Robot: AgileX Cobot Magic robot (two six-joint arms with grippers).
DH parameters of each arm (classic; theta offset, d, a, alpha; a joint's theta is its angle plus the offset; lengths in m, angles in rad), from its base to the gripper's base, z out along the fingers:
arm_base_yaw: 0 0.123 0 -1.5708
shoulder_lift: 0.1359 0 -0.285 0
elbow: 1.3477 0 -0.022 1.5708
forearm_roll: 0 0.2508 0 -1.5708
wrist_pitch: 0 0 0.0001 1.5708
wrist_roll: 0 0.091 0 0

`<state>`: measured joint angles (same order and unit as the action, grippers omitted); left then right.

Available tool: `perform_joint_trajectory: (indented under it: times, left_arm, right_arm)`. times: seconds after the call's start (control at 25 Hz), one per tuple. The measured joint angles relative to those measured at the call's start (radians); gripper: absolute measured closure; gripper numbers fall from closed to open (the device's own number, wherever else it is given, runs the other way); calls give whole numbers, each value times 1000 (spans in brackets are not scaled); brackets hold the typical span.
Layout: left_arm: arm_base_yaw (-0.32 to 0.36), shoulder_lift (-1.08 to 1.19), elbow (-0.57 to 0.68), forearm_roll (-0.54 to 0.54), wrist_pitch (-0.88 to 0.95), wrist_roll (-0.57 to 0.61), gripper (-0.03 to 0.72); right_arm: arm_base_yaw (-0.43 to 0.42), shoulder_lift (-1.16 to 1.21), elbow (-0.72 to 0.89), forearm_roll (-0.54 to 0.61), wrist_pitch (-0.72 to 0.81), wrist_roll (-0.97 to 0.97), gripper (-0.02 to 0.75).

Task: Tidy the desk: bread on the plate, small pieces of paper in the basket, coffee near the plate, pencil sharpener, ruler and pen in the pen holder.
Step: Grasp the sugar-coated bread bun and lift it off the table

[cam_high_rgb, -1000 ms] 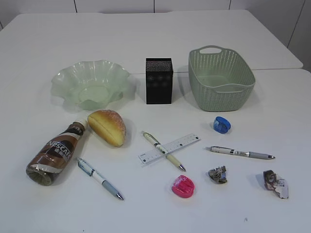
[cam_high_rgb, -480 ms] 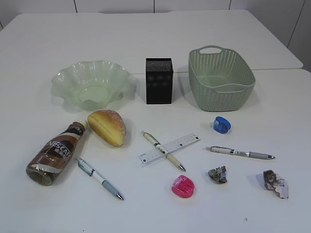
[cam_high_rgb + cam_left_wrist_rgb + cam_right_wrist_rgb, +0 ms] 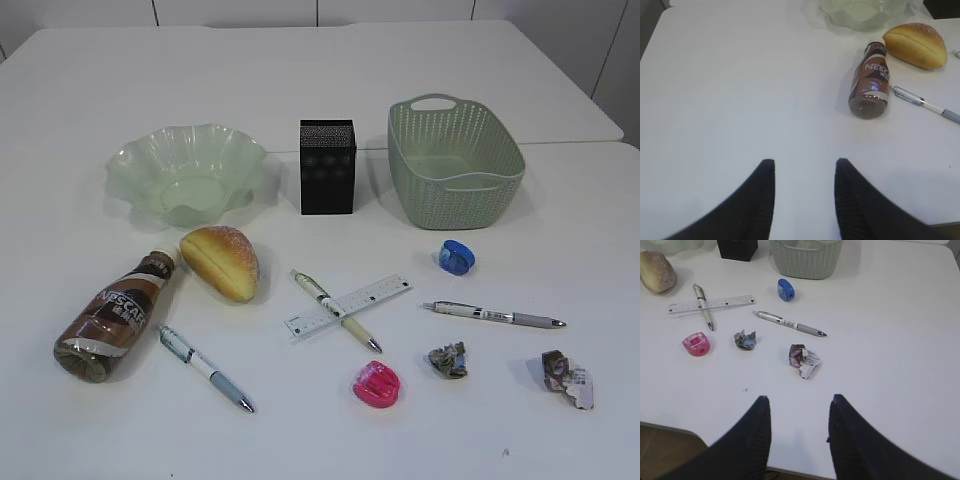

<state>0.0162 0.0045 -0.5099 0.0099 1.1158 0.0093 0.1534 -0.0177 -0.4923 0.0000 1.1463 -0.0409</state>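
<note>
Both jaws part-open, empty: left gripper [image 3: 805, 200] high over bare desk [image 3: 320, 80], right gripper [image 3: 799, 435] likewise. Nothing sorted yet. Bread [image 3: 221, 261] lies just beside plate [image 3: 186, 170]; likely first pick. Approach across short axis, grip gently, lift clear over ruffled rim.

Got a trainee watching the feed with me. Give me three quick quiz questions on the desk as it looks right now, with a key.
1. True or false: the bread sits on the plate.
2. How many pens lie on the desk?
3. The ruler lies: A) in the pen holder B) under a pen C) in the basket

Key: 1 false; 2 three; 3 B
</note>
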Motion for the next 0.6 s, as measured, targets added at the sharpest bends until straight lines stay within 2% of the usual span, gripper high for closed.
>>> perform_joint_trajectory:
  times: [0.6]
  left_arm:
    - [0, 0, 0, 0, 0, 0, 413]
  right_arm:
    - [0, 0, 0, 0, 0, 0, 421]
